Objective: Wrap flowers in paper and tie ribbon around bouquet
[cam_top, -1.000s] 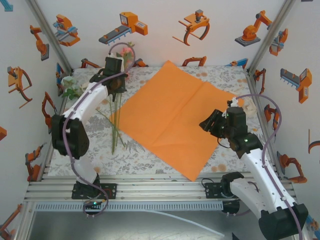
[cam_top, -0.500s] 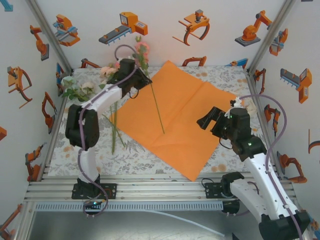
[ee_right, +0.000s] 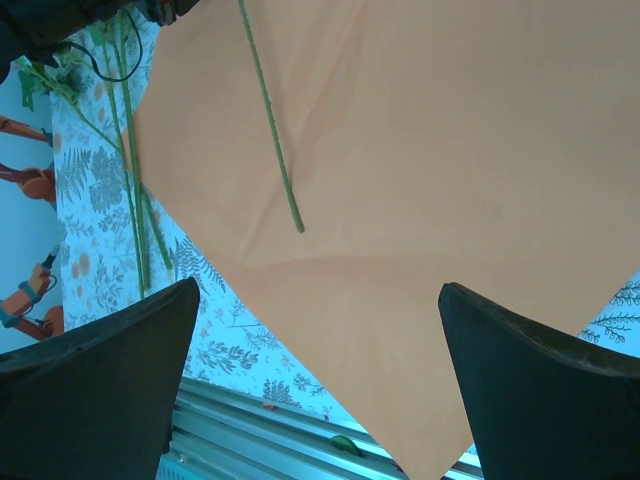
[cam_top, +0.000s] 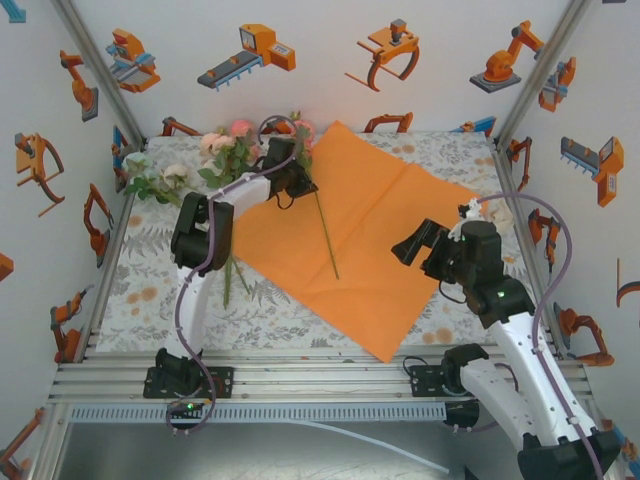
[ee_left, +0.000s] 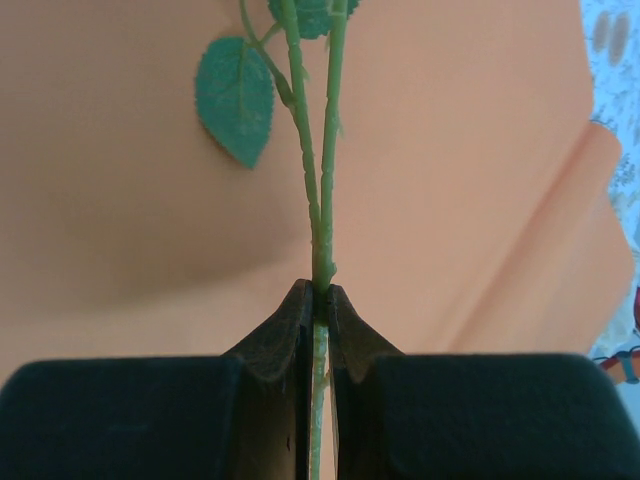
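My left gripper [cam_top: 291, 172] is shut on the thin green stem of one rose [cam_top: 326, 225] near the back left edge of the orange paper [cam_top: 380, 230]. The pink bloom [cam_top: 301, 130] stands behind the gripper, and the stem's end reaches out over the sheet. The left wrist view has the stem [ee_left: 324, 200] pinched between my jaws [ee_left: 320, 292], a leaf [ee_left: 237, 95] above, and the paper [ee_left: 480, 150] behind. More flowers [cam_top: 160, 180] lie at the back left. My right gripper [cam_top: 415, 243] hangs open over the paper's right half [ee_right: 420, 150]. I cannot pick out the ribbon for certain.
Loose stems [cam_top: 229, 265] lie on the floral tablecloth [cam_top: 150, 290] left of the paper, seen again as stems [ee_right: 135, 200] in the right wrist view. A pale scrap [cam_top: 497, 216] sits behind the right arm. The metal rail [cam_top: 320, 375] runs along the near edge.
My left gripper has carried one rose rightwards from the table's left side to over the paper. My right gripper's jaws have spread wide open.
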### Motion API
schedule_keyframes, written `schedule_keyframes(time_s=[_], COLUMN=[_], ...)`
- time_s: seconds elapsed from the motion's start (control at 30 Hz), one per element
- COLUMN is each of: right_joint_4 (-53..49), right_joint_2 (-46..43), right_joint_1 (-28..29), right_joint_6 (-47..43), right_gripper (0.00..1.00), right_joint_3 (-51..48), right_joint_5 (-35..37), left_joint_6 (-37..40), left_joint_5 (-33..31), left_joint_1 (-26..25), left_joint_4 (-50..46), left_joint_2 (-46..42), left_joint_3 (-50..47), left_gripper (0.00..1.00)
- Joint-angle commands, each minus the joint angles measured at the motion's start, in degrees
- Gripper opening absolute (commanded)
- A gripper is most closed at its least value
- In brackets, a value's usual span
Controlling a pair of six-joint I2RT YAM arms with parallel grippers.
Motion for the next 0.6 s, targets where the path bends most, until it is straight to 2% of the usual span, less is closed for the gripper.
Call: schedule_keyframes(time_s=[0.0, 0.1, 0.17, 0.27, 0.4, 0.57], right_joint_4=[-1.22, -1.85, -1.98, -2.67, -2.95, -1.36], right_joint_2=[-0.67, -0.98, -1.23, -1.34, -1.63, -1.30], right_joint_1=[0.21, 0.24, 0.23, 0.19, 0.17, 0.26], right_joint_6=[-0.76, -0.94, -0.94, -1.12, -0.90, 0.05], right_gripper=[0.93, 0.93, 0.93, 0.93, 0.92, 0.89], right_joint_3=[-0.54, -0.25, 0.01, 0.73, 1.73, 2.67], right_joint_5=[-1.23, -1.28, -1.18, -1.10, -1.58, -4.74], left_joint_6=[-1.06, -0.07, 1.08, 2.29, 4.60, 16.72], left_joint_5=[0.50, -0.33, -1.01, -1.33, -1.93, -13.95], left_joint_1=[0.15, 0.15, 0.31, 0.87, 2.02, 3.57], left_joint_4=[-0.13, 0.20, -0.20, -0.56, -2.41, -11.77], left_joint_2=[1.75, 1.04, -0.13, -3.43, -12.06, -28.93], left_joint_3=[1.82, 0.95, 0.59, -0.15, -3.28, -13.12], left_gripper=[0.01, 0.11, 0.24, 0.34, 0.41, 0.41])
